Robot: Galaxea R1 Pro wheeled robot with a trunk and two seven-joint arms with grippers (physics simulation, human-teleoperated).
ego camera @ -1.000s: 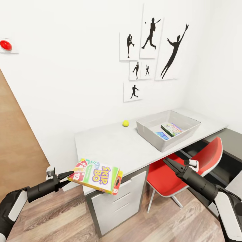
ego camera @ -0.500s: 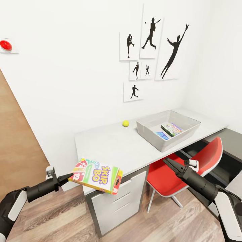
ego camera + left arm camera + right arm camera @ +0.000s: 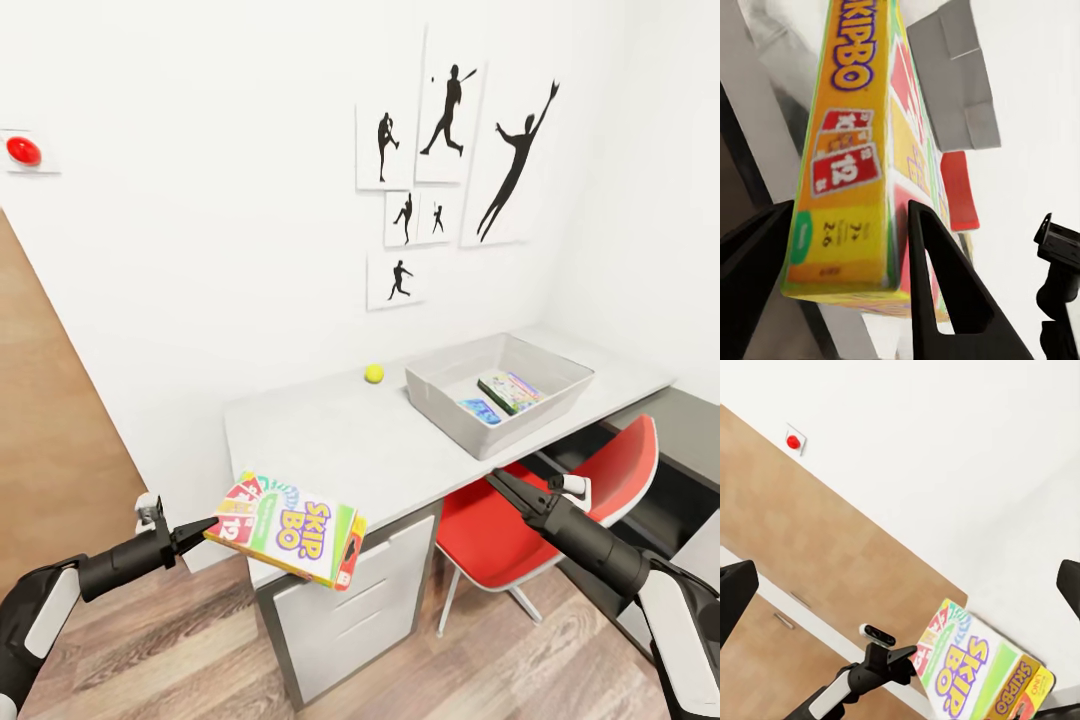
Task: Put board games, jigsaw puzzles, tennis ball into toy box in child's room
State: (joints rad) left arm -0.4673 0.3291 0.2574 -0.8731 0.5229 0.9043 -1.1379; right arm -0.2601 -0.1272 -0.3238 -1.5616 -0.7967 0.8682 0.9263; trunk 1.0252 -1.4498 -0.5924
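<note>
Left gripper [image 3: 205, 527], lower left of the head view: fingers closed on the short edge of the yellow-green-red board game [image 3: 288, 528], held flat at the table's [image 3: 330, 430] near corner. Right gripper [image 3: 497, 482], lower right: jaws parted, holding nothing, above the red chair [image 3: 520, 525]. Toy box [image 3: 440, 400], centre right on the table: two small flat printed items lie inside. Tennis ball [image 3: 374, 373]: on the table, just left of the box.

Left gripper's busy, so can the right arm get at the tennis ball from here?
Probably not yet: the right gripper hangs off the table's front edge above the red chair, while the tennis ball sits by the far wall.
</note>
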